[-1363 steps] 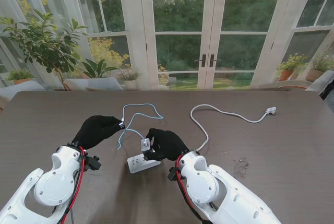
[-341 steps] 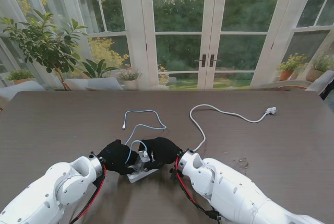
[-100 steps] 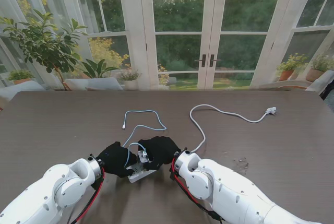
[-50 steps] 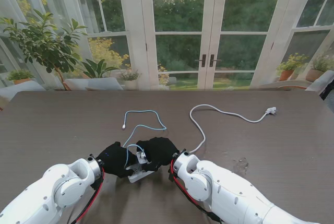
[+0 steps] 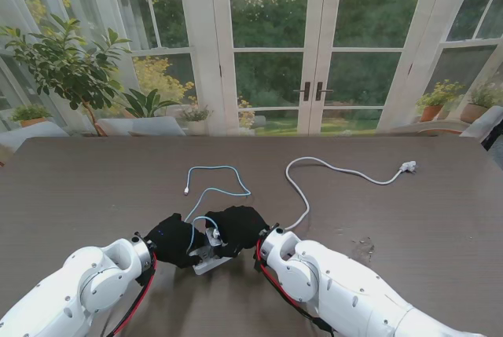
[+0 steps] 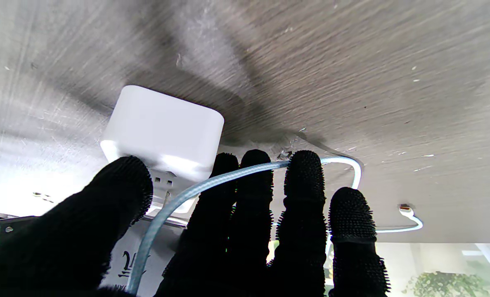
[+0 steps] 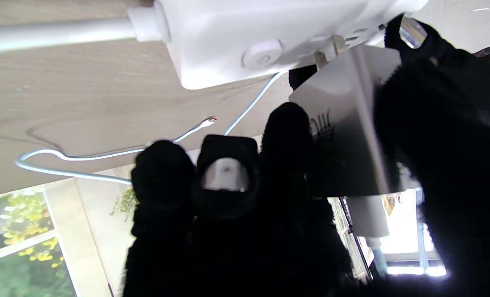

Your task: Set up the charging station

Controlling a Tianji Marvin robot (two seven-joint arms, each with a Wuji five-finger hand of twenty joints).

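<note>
A white power strip (image 5: 206, 261) lies on the table close to me, mostly under my two black-gloved hands. My right hand (image 5: 234, 227) is shut on a grey charger adapter (image 7: 344, 136), thumb on one side and fingers on the other. The adapter's prongs meet the power strip (image 7: 249, 37). My left hand (image 5: 174, 239) grips the power strip (image 6: 162, 128), its thumb on the strip's edge. A light blue charging cable (image 5: 220, 169) runs from the adapter across my left fingers (image 6: 302, 185). Its loose plug (image 5: 186, 192) rests on the table.
The strip's white power cord (image 5: 302, 195) curves away to the right and ends in a plug (image 5: 407, 166) far from me. Small specks (image 5: 363, 241) lie on the dark wooden table (image 5: 409, 227) to the right. Glass doors stand beyond the far edge.
Since 13.6 s ago my left hand let the cable end drop and came in to the strip. In the last second both hands have barely moved.
</note>
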